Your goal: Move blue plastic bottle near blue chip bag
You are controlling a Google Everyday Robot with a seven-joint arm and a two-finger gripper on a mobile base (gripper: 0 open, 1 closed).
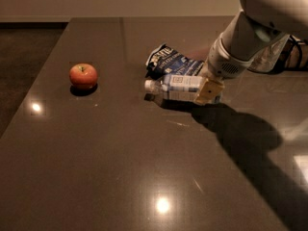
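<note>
The gripper (208, 93) sits low over the dark table (120, 158), at the end of a white arm (243, 40) that comes down from the upper right. It is opening to let go of the blue plastic bottle (175, 86), and one tan finger pad (210, 89) shows across the front of the bottle's base end. The bottle lies on its side and stretches away to the left of the gripper, with its white cap at the far left tip. Its shadow falls right under it, so it is either on the tabletop or just above it; which one cannot be told.

The blue chip bag (169, 63) lies just behind the gripper and to its left. It is right along the bottle's far side, close enough that the two seem to touch. A red apple (83, 75) stands well off to the gripper's left, apart from both. A clear glass cup (271, 57) sits behind and to the right of the gripper, partly hidden by the arm.
</note>
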